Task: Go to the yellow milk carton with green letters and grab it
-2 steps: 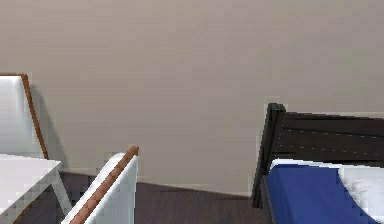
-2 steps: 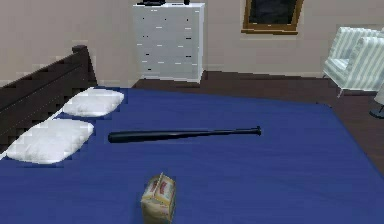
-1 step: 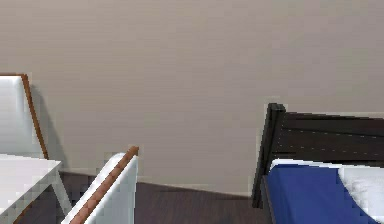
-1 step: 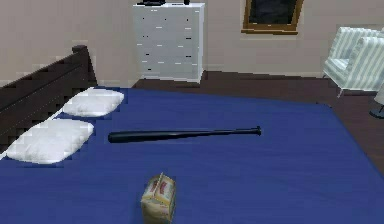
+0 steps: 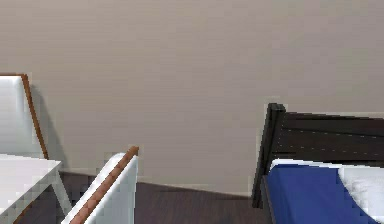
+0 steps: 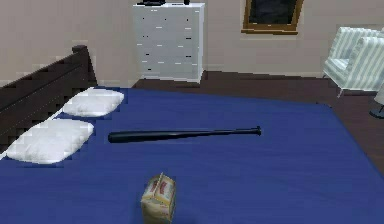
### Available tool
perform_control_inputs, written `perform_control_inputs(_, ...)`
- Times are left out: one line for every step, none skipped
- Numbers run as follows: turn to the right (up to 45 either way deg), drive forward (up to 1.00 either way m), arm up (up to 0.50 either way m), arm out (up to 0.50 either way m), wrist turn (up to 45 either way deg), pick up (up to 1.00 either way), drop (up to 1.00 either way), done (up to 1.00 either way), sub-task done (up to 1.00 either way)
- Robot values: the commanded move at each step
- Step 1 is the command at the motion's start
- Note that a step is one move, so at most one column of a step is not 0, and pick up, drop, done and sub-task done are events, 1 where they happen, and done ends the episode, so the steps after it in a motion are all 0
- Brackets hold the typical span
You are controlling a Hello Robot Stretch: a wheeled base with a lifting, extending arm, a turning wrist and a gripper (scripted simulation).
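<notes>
- You cannot tell from these pictures how the end effector's fingers stand, so each place below is given by the view, not by the end effector.
- Nearest in the arm side view, a small yellowish carton (image 6: 160, 198) stands upright on the blue bed (image 6: 290, 175), low in the picture and just left of the middle. It has a darker mark on its face, but you cannot make out any letters.
- The carton stands alone on the cover, with nothing touching it.
- Farther out on the same cover, a black baseball bat (image 6: 185, 134) lies flat and nearly level across the picture. Its thick end points to the left and it is well apart from the carton.
- At the left, two white pillows lie side by side: the nearer pillow (image 6: 45, 141) and the farther pillow (image 6: 93, 102). Both lie against the dark headboard (image 6: 50, 88).
- Beyond the bed, a white dresser (image 6: 170, 40) stands against the wall with something dark on top.
- To its right a framed picture (image 6: 272, 14) hangs on the wall, and a white striped armchair (image 6: 355, 58) stands at the right edge.
- In the forward view, a white tabletop (image 5: 20, 178) sits at the lower left between two white chairs with wooden edging, the near chair (image 5: 112, 190) and the far chair (image 5: 18, 115).
- At the lower right of that view you see a dark bed end (image 5: 320, 135) with a blue cover and a white pillow corner (image 5: 365, 185).
</notes>
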Motion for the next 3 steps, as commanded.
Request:
perform_control_inputs(0.0,0.0,0.0,0.16,0.0,0.0,0.0,0.0,0.0)
perform_control_inputs(0.0,0.0,0.0,0.0,45.0,0.0,0.0,0.0,0.0)
perform_control_inputs(0.0,0.0,0.0,0.0,45.0,0.0,0.0,0.0,0.0)
